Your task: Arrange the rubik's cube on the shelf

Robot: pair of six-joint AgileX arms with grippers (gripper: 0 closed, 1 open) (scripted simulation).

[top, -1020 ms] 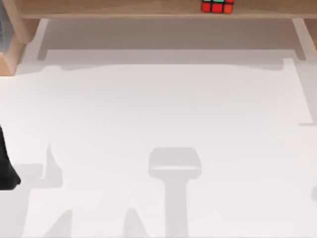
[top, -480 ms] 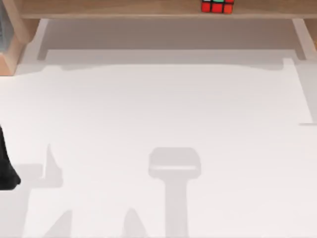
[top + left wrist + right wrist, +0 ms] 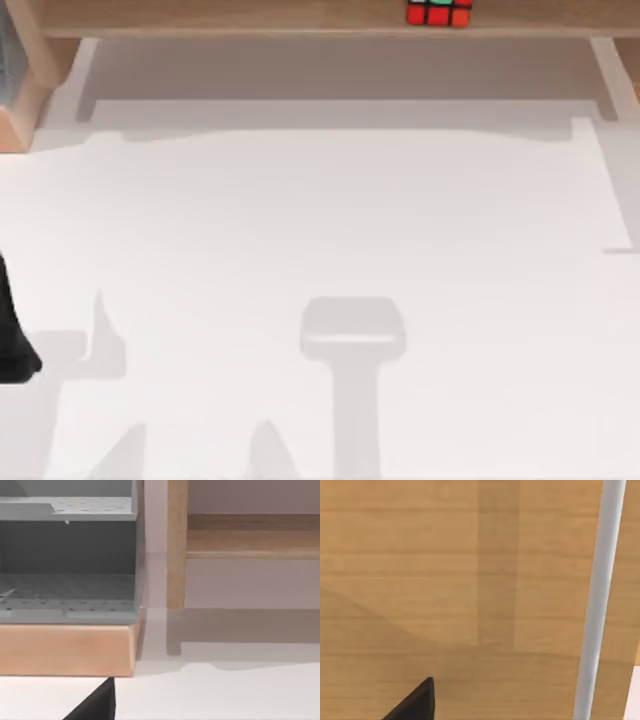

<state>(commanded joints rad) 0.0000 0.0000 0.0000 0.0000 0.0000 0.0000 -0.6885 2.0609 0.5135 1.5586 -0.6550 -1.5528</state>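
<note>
Looking left to right with the shelf point(image 3: 250, 18) as landmark: my left arm point(image 3: 12, 335) sits parked well in front of the shelf's left end; can't tell what its gripper is doing. The rubik's cube point(image 3: 438, 12) already rests on the shelf board, right of its middle. I'd guess it's light, rigid, a bit slick, so pinch two opposite flat faces. The right wrist view has wood grain close up; right gripper state, can't tell.

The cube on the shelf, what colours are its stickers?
Red, green and orange squares in a black grid on the cube, best seen in the top view.
</note>
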